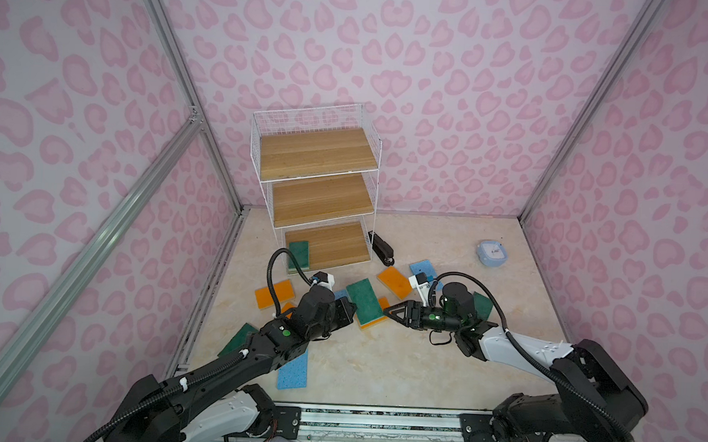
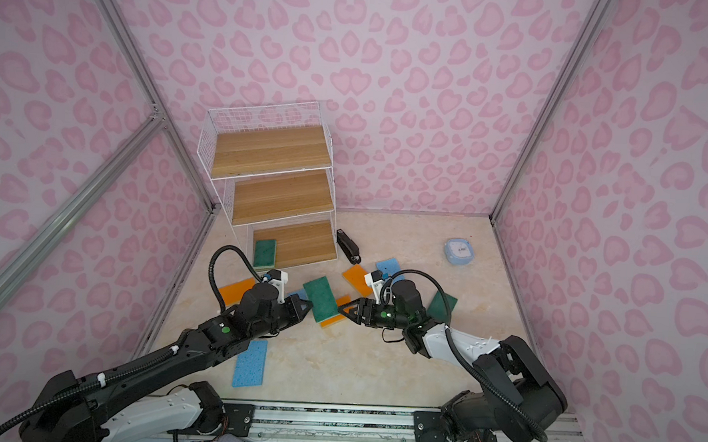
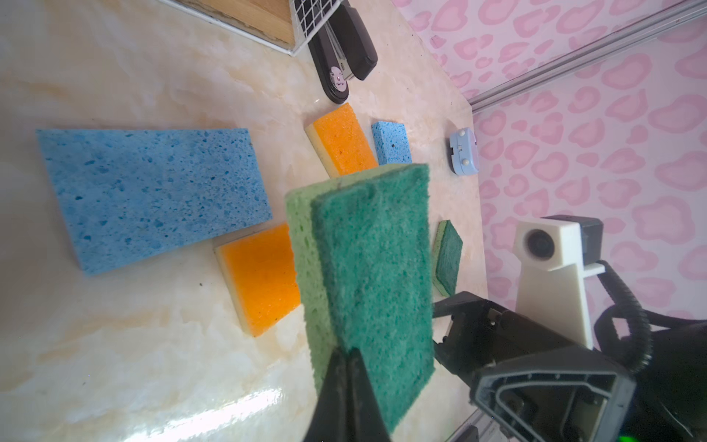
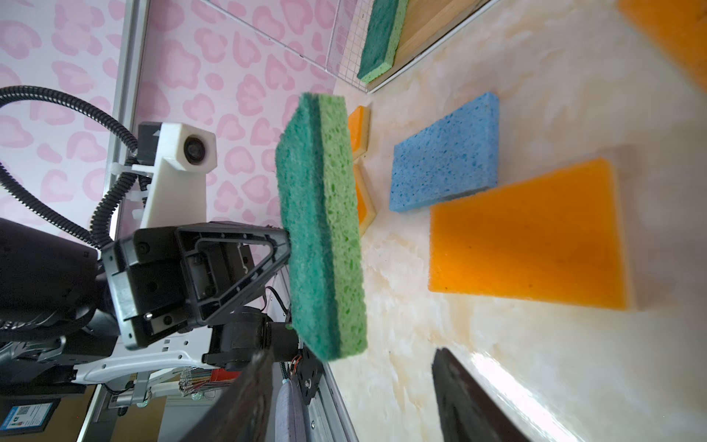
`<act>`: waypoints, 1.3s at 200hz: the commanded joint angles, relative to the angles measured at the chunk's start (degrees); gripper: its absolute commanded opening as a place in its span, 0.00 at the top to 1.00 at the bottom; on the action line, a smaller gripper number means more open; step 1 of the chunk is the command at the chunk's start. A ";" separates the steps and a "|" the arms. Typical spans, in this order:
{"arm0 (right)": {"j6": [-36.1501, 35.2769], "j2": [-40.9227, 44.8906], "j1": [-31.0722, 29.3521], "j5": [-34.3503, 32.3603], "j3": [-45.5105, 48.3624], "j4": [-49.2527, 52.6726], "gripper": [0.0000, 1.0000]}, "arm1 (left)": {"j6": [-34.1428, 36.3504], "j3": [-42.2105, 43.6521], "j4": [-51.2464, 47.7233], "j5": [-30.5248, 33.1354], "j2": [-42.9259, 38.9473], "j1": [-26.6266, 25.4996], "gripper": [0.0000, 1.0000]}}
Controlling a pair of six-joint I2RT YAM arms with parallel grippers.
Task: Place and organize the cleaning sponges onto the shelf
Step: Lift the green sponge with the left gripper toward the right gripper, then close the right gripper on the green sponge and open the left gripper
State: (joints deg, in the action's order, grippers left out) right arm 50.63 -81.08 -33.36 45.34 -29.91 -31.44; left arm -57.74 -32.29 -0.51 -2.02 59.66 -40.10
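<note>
Pinching one edge of a green sponge, the left jaws are pressed tight on it. The sponge hangs clear of the worktop, dark face up in both top views. Right jaws spread wide, tips just beside the sponge's opposite edge, gripping nothing. Orange sponge lies flat, partly beneath the lifted one. Blue sponge lies flat near the front left. Shelf stands at the back; second green sponge lies on the left of its bottom board. Stapler sits just beside the shelf's right foot.
</note>
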 commanded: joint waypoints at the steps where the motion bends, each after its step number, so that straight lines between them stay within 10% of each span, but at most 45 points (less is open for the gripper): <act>1: 1.81 -2.18 -1.46 -0.85 -1.25 -5.21 0.35 | 0.94 0.64 -0.88 -1.57 -1.40 1.94 0.96; 205: 3.08 -13.69 -6.89 -4.12 -11.14 -6.32 0.49 | 2.11 1.78 -3.96 -6.20 -6.72 9.42 0.96; 260: 3.02 -14.29 -7.07 -3.85 -11.43 -6.26 0.88 | 1.66 2.81 -3.51 -5.97 -7.02 9.90 0.96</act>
State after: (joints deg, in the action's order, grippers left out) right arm 54.35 -94.72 -40.29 41.80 -41.15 -37.63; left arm -55.66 -29.67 -4.62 -7.68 52.66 -30.46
